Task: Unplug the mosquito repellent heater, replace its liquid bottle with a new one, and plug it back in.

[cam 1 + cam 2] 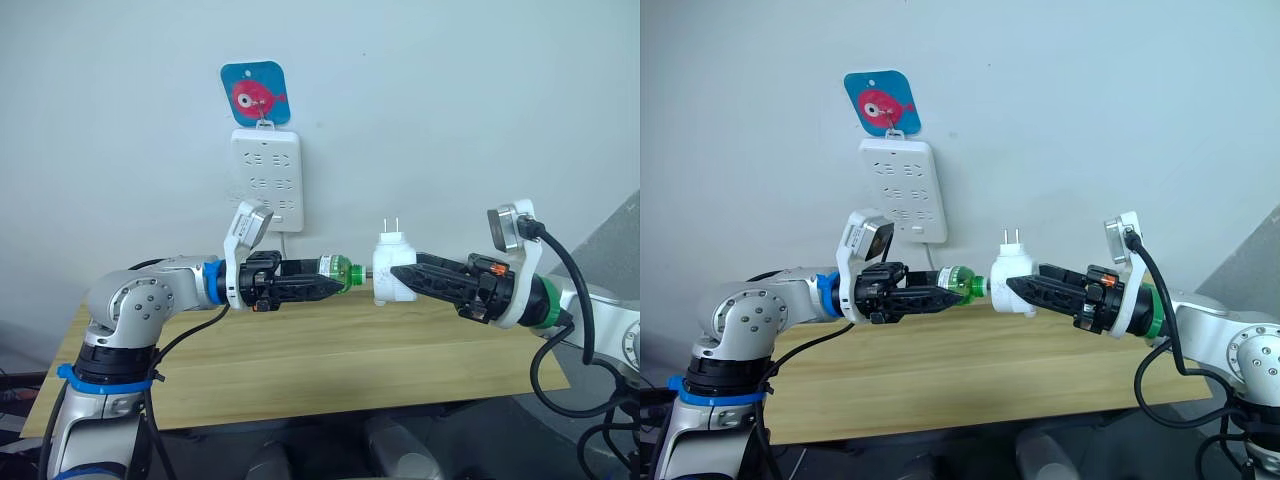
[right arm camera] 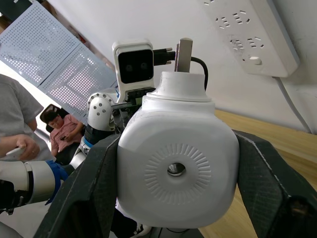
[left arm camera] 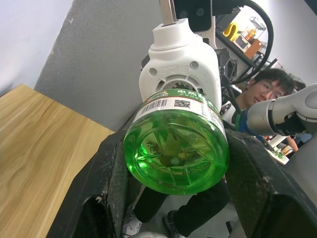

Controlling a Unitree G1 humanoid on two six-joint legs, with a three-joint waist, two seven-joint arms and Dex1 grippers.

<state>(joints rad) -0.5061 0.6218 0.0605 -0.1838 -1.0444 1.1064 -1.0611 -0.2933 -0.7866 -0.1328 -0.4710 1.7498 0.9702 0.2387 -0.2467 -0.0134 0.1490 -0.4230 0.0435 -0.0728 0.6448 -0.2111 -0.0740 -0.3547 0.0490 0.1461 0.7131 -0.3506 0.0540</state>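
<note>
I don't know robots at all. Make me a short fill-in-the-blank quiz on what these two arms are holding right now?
1. The left gripper is shut on a ____ liquid bottle.
2. The right gripper is shut on the white mosquito repellent heater, whose two metal prongs point ____.
3. The power strip hangs on the ____, below a blue hook.

Missing words: green; up; wall

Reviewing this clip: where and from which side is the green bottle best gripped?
Grip the green bottle across its round body near the base, coming from the robot's left along its axis. It lies horizontal, neck toward the mosquito repellent heater, so only the base end is free. The left pincer holds it this way.
</note>
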